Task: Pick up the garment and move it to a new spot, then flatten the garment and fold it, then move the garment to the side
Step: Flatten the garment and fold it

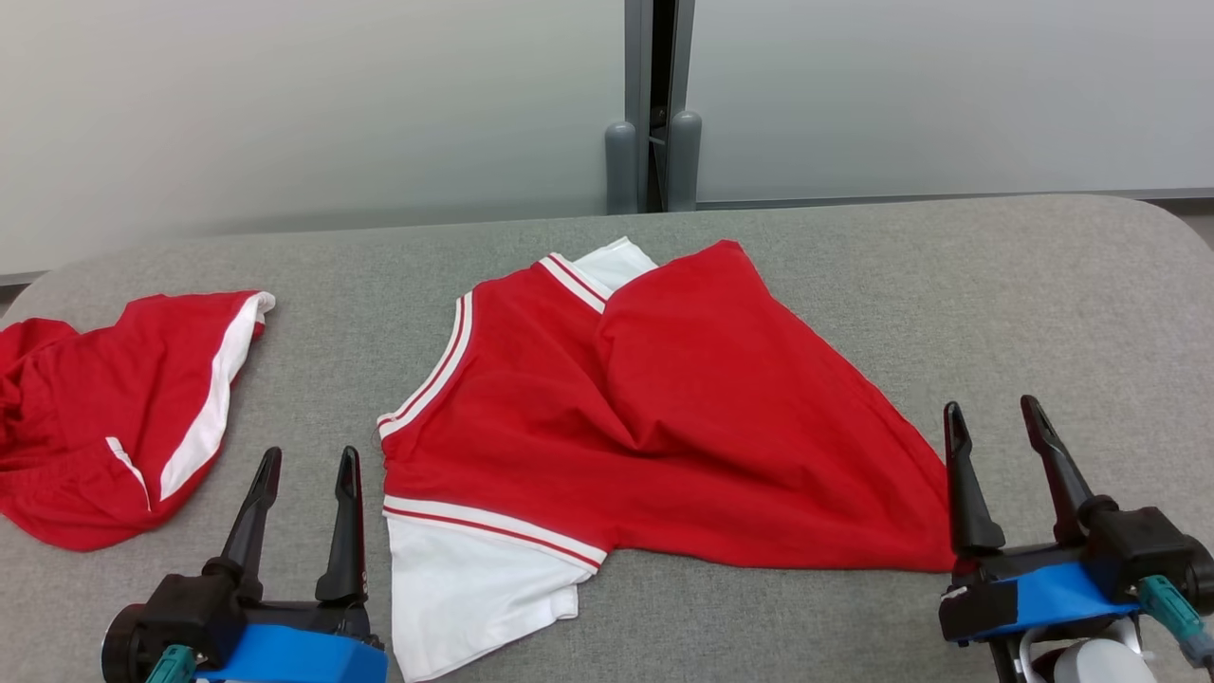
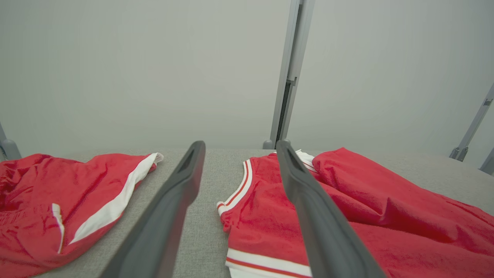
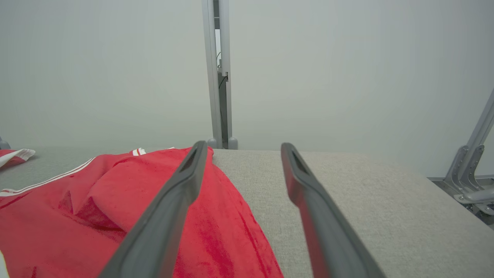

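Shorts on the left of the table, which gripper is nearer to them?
Left. The left gripper sits just right of the shorts; the right gripper is across the table, past the shirt.

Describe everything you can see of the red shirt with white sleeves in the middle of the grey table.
The red shirt with white sleeves looks like soft knit, with red-and-white striped trim at neck and sleeve seams. It lies rumpled on the grey table, one side folded over the body, one white sleeve toward the near edge. Nothing grips it: the open left gripper and right gripper flank it.
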